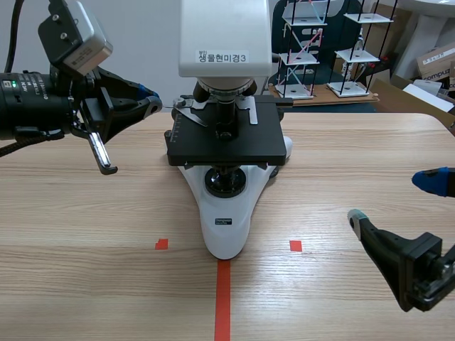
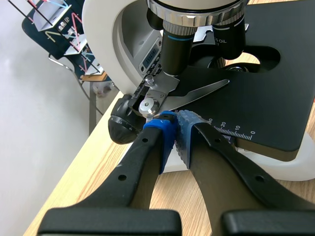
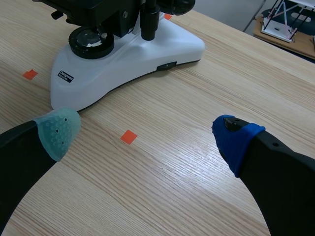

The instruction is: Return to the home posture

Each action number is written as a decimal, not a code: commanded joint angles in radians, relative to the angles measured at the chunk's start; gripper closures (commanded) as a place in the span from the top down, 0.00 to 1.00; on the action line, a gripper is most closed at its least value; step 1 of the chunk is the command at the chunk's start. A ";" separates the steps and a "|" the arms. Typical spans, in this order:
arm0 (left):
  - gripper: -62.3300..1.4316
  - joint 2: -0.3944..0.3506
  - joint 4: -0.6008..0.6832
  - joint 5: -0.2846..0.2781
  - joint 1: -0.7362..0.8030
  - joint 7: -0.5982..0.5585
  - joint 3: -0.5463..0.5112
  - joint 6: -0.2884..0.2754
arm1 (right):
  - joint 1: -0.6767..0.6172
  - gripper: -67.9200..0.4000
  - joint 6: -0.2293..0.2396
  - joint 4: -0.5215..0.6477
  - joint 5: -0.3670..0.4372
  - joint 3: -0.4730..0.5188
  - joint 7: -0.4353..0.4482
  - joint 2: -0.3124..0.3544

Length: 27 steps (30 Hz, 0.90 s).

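Left: the left gripper (image 1: 151,97) is seen raised beside the microscope (image 1: 226,213). Its fingers are closed pad to pad on nothing, w/ tips just at the edge of the black stage (image 1: 227,145), by the metal slide clip (image 2: 197,93).

Centre: the microscope is stood on the wooden table (image 1: 85,213).

Right: the right gripper (image 1: 391,199) is held low over the table, fingers spread wide, nothing between them, well apart from the microscope.

For homing, the left arm is best drawn straight back from the stage before being swung, so the clip isn't snagged.

White microscope (image 1: 226,229) mid-table; left fingers (image 1: 147,92) raised beside it, right fingers (image 1: 371,233) low, spread.
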 commanded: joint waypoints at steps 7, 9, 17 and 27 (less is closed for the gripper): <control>0.05 0.004 0.017 -0.010 -0.008 -0.007 -0.003 0.005 | 0.001 0.87 0.000 0.017 0.006 0.012 0.011 0.006; 0.05 0.004 0.017 -0.010 -0.008 -0.007 -0.003 0.005 | 0.001 0.87 0.000 0.017 0.006 0.012 0.011 0.006; 0.05 0.002 0.017 -0.010 -0.008 -0.009 -0.003 0.005 | 0.001 0.87 0.000 0.017 0.006 0.012 0.011 0.006; 0.33 -0.051 0.017 -0.011 0.142 -0.201 -0.060 0.013 | 0.001 0.87 0.000 0.017 -0.001 0.013 0.012 0.006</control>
